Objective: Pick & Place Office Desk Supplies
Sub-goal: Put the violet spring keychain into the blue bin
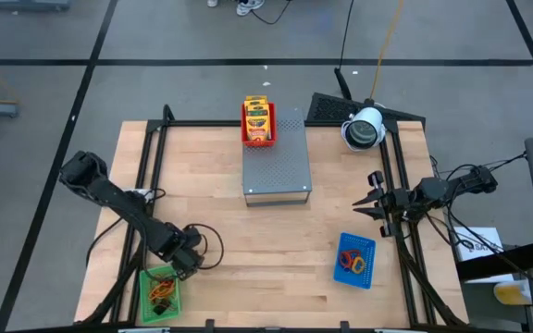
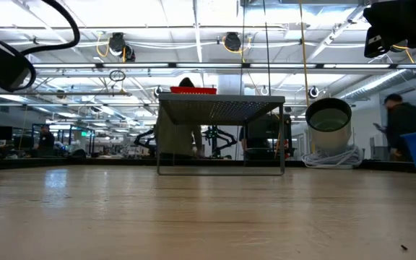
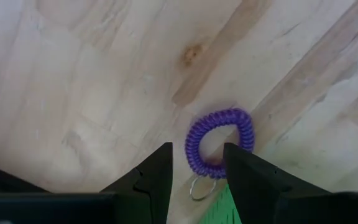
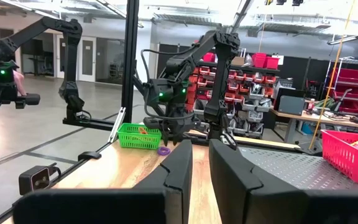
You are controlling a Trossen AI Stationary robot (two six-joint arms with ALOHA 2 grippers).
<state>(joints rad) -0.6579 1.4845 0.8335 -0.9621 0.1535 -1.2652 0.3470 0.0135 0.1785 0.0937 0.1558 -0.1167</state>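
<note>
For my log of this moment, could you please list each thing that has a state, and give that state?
Purple coil band: lying flat on the table, beside the green tray, not held.
Left gripper: jaws open, just over the purple coil band.
Right gripper: at the table's right edge, jaws narrowly apart, holding nothing.
Green tray: holds small items.
Blue tray: holds coloured bands.
Red tray: on the grey box, holds crayon packets.

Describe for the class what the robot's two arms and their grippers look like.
Both arms are dark, jointed and slender, with thin black cables looping alongside. The left gripper ends in two black wedge-shaped fingers; the right gripper has similar broad, flat dark fingers. In the right wrist view, a small green light glows on the left arm.
</note>
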